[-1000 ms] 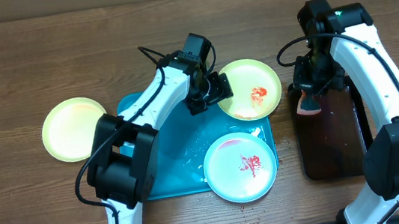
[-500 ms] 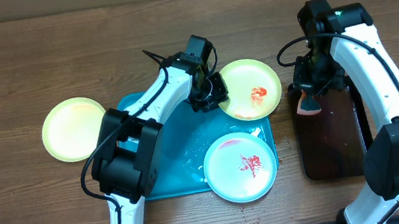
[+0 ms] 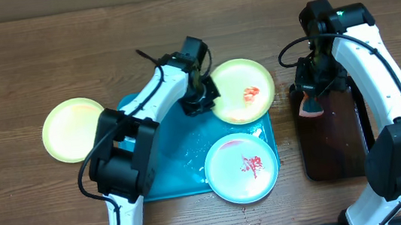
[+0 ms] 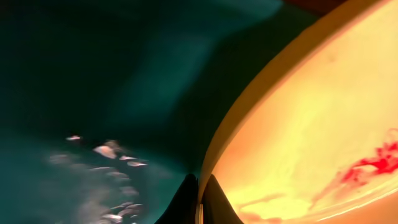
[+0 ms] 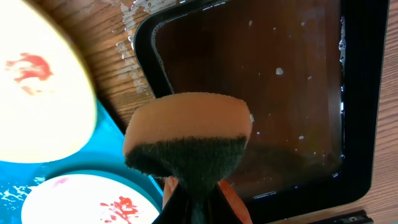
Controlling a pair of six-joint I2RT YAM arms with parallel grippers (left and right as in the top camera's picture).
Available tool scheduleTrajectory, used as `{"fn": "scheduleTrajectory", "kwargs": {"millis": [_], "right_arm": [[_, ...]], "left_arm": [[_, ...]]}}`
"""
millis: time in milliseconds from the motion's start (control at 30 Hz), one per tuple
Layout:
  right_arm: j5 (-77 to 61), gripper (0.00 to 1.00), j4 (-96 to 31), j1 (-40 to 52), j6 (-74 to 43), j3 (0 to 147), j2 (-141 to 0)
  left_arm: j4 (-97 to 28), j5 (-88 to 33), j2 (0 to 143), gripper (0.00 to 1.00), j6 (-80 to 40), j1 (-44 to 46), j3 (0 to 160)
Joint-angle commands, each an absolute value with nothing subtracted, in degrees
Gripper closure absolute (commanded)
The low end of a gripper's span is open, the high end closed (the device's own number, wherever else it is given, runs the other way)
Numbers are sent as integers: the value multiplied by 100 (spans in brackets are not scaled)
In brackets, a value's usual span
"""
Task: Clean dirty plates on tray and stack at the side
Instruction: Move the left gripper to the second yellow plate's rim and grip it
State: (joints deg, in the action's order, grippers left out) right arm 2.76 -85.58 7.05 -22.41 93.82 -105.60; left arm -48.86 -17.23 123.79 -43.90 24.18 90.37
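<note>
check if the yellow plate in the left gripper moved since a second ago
Yes. The yellow plate, pinched at its rim by the left gripper, has slid left, further over the turquoise tray and away from the dark tray.

A brown wood-grain table (image 3: 21, 65) fills the view under even light.

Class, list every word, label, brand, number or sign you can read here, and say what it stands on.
None can be read.
No text shows on the yellow plate, blue plate, green plate, tray, dark tray or sponge.
The right arm bears only a green light, no lettering.
</note>
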Motion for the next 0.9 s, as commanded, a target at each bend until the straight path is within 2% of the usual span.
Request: {"fn": "scheduleTrajectory", "kwargs": {"millis": [0, 167, 367, 467, 633, 867], "right_arm": [[222, 96, -8541, 690, -2198, 9384, -10523], [220, 96, -8475, 690, -2200, 9384, -10523], [183, 96, -8458, 690, -2154, 9386, -10523], [-207, 96, -8377, 690, -1806, 9386, -10523], [-399, 96, -8189, 746, -1682, 9386, -10523], [-1288, 96, -7791, 1098, -779, 9384, -10523]], "left_arm": [[-5378, -880, 12460, 96, -4069, 2069, 9102], [-5927, -204, 12433, 96, -3778, 1739, 9102], [-5942, -99, 12433, 96, -3404, 1553, 9102], [-5964, -106, 12433, 96, -3420, 1479, 9102], [-6206, -43, 12433, 96, -2764, 1483, 9102], [-6862, 482, 12433, 96, -2528, 1570, 9052]]}}
